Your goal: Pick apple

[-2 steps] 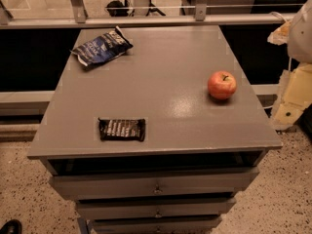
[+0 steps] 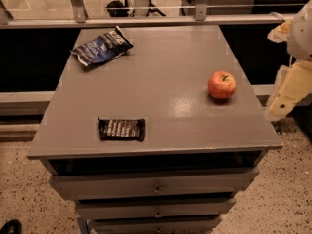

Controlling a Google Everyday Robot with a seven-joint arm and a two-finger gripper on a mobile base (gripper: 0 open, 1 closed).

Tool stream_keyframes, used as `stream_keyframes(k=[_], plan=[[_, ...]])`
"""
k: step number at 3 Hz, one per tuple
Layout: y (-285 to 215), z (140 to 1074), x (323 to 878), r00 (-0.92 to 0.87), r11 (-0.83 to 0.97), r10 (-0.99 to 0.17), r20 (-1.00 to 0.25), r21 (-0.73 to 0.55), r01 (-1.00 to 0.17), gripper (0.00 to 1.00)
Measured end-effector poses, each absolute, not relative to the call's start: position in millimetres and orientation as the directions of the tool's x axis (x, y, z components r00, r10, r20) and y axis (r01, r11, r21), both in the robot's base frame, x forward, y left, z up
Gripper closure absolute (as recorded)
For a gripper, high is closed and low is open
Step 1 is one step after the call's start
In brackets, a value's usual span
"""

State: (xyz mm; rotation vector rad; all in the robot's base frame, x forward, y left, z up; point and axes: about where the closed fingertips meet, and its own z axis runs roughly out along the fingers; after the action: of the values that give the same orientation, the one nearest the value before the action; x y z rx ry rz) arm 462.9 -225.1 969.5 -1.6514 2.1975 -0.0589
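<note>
The apple point(image 2: 222, 85) is small, round and red-orange with a short dark stem. It stands on the right side of the grey cabinet top point(image 2: 161, 72), near the right edge. My gripper point(image 2: 282, 99) is a cream-coloured piece at the right edge of the view. It hangs beside the cabinet's right edge, to the right of the apple and a little nearer, and does not touch it. It holds nothing that I can see.
A dark blue snack bag point(image 2: 101, 48) lies at the far left of the top. A black wrapped bar point(image 2: 122, 129) lies near the front left. Drawers point(image 2: 156, 186) sit below the top. A metal rail point(image 2: 146, 21) runs behind the cabinet.
</note>
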Motion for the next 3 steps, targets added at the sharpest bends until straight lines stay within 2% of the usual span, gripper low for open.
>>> stream_keyframes(k=[1,2,3], plan=[[-228.6,949.6,497.0,-0.233,0.353,-0.884,-0.406,-0.252,-0.901,0.00],[-223.7,915.6,536.4,-0.224,0.412,-0.786,-0.577,-0.217,-0.885,0.00],[-221.1,896.5,557.8,-0.213,0.438,-0.725,-0.656,-0.200,-0.876,0.00]])
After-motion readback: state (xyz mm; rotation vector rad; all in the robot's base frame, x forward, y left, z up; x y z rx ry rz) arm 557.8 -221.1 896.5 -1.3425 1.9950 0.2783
